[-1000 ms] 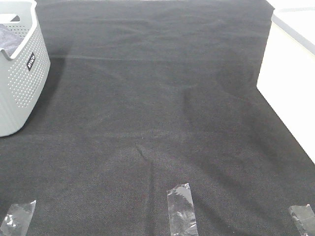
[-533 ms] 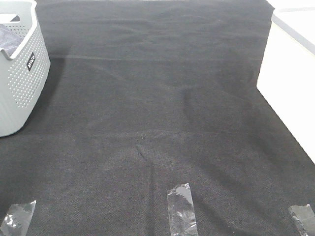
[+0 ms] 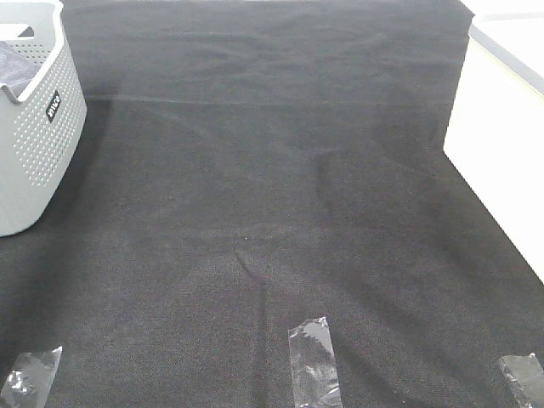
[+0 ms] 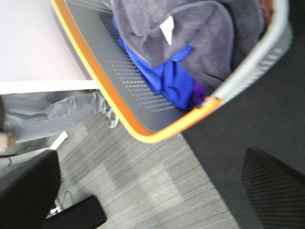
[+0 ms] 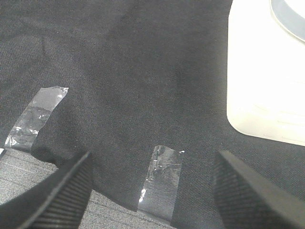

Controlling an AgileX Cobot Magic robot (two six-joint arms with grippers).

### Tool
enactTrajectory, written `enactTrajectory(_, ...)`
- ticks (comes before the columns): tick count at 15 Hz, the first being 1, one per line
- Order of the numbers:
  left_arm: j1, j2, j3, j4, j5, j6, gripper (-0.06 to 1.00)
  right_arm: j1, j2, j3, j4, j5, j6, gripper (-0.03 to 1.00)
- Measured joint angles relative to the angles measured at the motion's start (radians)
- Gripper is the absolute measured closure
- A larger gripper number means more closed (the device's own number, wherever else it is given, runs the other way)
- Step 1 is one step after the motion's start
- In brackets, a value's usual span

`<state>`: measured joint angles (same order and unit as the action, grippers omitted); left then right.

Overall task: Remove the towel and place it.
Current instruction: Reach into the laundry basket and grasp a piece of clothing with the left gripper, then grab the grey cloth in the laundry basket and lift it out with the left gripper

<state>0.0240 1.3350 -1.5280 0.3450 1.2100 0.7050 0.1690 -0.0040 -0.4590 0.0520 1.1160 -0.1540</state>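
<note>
The grey-lavender towel lies bunched inside the perforated grey basket, on top of a blue cloth. A white tag shows on the towel. In the exterior high view only a sliver of the towel shows over the basket's rim at the far left. My left gripper hangs open beside the basket's corner, apart from it, with nothing between its fingers. My right gripper is open and empty above the table's near edge. Neither arm shows in the exterior high view.
Black fabric covers the table. A white box stands at the right edge. Strips of clear tape hold the fabric along the near edge. The floor lies below the basket's corner.
</note>
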Motion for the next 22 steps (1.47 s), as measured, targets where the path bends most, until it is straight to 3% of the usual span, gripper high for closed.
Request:
enactTrajectory(6,0.0,0.458,-0.266,0.162,0.003,0.072,-0.03,0.0,0.0,0.0,0.0,0.0,0.0,0.27)
enactTrajectory(10,0.002,0.688,-0.388,0.164,0.001,0.177,-0.03,0.0,0.0,0.0,0.0,0.0,0.0,0.27)
enactTrajectory(18,0.06,0.87,-0.392,0.151,-0.119,0.239,-0.02,0.0,0.0,0.0,0.0,0.0,0.0,0.27)
enactTrajectory(22,0.071,0.927,-0.392,0.094,-0.145,0.288,0.01,0.0,0.0,0.0,0.0,0.0,0.0,0.27)
